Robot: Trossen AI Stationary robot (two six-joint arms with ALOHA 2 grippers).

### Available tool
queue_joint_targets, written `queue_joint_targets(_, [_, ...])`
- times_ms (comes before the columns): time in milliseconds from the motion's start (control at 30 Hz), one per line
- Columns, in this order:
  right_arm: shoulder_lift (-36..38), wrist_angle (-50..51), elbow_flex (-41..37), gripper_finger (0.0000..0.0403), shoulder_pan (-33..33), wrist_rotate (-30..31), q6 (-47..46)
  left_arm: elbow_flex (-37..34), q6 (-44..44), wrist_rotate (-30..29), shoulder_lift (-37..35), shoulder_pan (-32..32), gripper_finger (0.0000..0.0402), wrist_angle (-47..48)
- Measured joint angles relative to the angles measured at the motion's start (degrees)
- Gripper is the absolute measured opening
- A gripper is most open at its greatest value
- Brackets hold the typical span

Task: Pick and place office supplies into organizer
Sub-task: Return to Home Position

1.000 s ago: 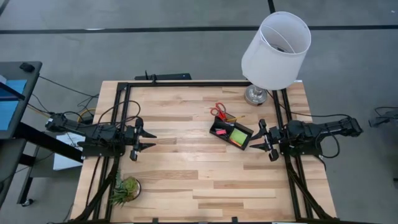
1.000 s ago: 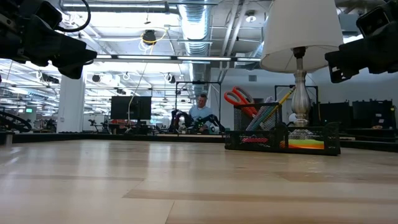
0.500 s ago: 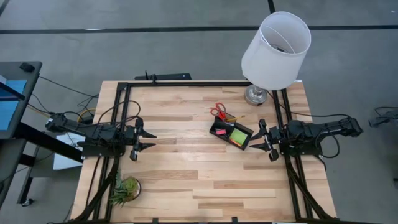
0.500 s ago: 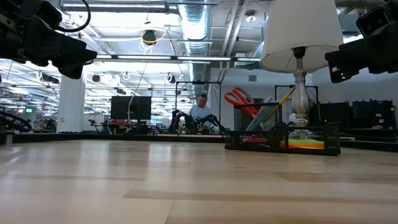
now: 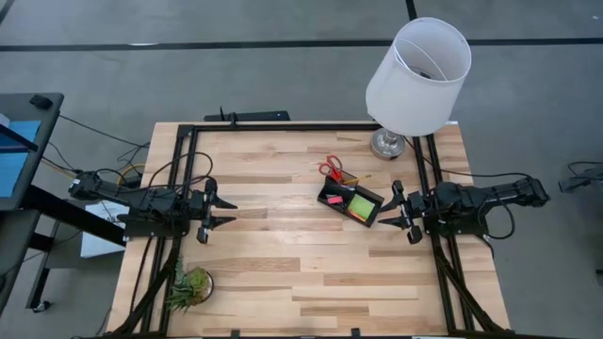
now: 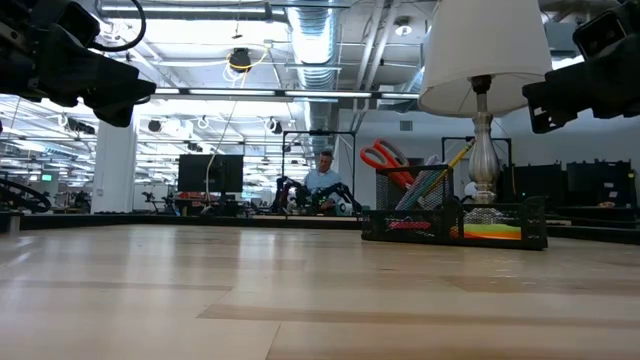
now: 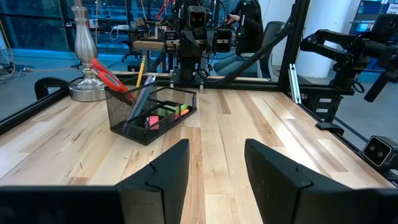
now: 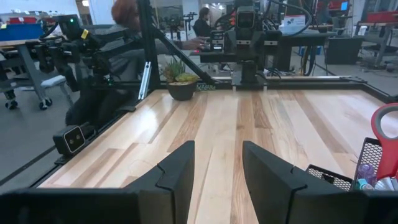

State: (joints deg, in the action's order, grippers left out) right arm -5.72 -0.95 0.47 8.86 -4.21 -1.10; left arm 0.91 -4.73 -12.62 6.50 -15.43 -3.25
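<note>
The job looks finished: no loose supplies show on the table (image 5: 283,273), and everything visible sits in the organizer (image 7: 122,113), at about 2 o'clock from the table's middle. The scissors (image 5: 331,169) and a pencil (image 6: 456,158) stand in its tall back section. The pad (image 5: 363,204) and eraser (image 5: 334,200) lie in the low front tray. What is left, I judge, is only parking the arms.

The left gripper (image 5: 229,213) hangs at 9 o'clock, the right gripper (image 5: 384,217) at 3 o'clock just beside the organizer. Both are partly open and hold nothing.

The organizer is black wire mesh, boxy. The table is pale wood in glued strips. The scissors have glossy red loop handles. The lamp (image 5: 417,75) at 1 o'clock has a white drum shade on a silvery turned base. The plant (image 5: 191,285) sits at 7 o'clock.
</note>
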Motion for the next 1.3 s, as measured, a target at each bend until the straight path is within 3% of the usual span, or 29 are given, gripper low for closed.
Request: queue_joint_targets(1300, [0.0,0.0,0.0,0.0127,0.0,0.0,0.0,0.0,0.0,0.0,0.0,0.0,0.0148,0.0])
